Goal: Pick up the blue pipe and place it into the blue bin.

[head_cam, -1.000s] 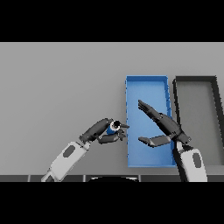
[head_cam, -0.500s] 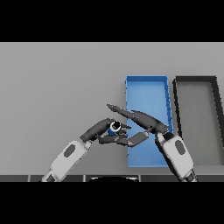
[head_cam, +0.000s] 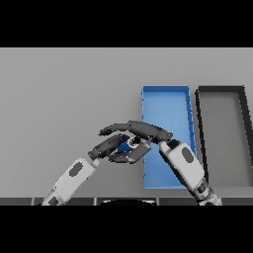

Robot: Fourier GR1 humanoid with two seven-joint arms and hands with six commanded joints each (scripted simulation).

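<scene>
The blue pipe (head_cam: 123, 146) shows only as a small blue patch just left of the blue bin (head_cam: 167, 105), held above the table. My left hand (head_cam: 105, 147) comes in from the lower left with its fingers curled round the pipe. Reaching across from the right, my right hand (head_cam: 148, 130) has long, nearly straight fingers arched over the pipe and the left hand, and its thumb lies below them. Most of the pipe is hidden between the two hands. My right forearm covers the bin's near right part.
A black bin (head_cam: 223, 118) stands right beside the blue bin, along its right side. The grey table (head_cam: 64, 94) stretches away to the left and back.
My right hand has swung left from over the blue bin and now spans the pipe and the left hand. The left hand has stayed roughly where it was, still holding the pipe.
</scene>
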